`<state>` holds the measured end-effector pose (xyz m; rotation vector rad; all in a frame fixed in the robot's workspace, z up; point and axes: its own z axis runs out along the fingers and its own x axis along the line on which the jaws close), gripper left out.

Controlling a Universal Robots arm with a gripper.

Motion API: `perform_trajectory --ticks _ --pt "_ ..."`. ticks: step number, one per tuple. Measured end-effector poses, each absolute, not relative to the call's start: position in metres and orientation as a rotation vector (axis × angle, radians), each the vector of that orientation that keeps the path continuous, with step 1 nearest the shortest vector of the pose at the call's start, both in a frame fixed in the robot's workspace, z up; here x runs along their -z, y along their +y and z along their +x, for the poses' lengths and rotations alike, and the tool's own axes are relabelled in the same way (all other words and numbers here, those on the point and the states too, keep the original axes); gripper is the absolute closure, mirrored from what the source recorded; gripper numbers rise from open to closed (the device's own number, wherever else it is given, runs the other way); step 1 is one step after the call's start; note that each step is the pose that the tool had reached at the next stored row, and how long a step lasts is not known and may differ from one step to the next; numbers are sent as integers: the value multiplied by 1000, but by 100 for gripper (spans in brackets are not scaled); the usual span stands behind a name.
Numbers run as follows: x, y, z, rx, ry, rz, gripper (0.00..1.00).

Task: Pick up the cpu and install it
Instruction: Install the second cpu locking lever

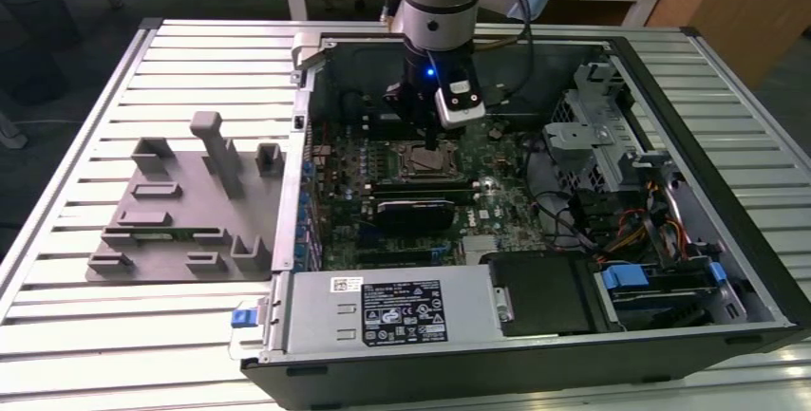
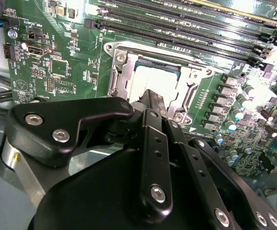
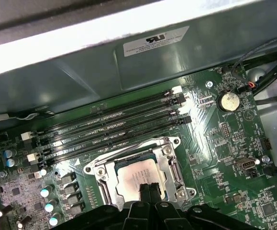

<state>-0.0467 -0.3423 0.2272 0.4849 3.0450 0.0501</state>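
Arm: reaches down into the open computer case (image 1: pixel 709 240) on the slatted table (image 1: pixel 76 326); gripper (image 1: pixel 432 148) hangs directly over the socket (image 1: pixel 423 158)
Fingers: in the first wrist view the two tips (image 3: pixel 144 189) are pressed together with nothing between them; they sit just above the chip's centre; whether they touch it I cannot tell
Cpu: the cpu (image 3: pixel 137 176) lies flat inside the metal socket frame (image 3: pixel 171 165) on the green motherboard (image 3: pixel 234 158); silvery top up; also seen in the second wrist view (image 2: pixel 150 79)
Neighbours: memory slots (image 3: pixel 109 127) beside the socket; grey holder tray (image 1: pixel 178 207) outside the case, toward the exterior view's left
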Motion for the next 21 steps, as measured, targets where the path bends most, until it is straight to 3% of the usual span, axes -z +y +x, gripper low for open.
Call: perform_trajectory --ticks 21 --pt "-233 -352 -47 -50 3045 485 89"
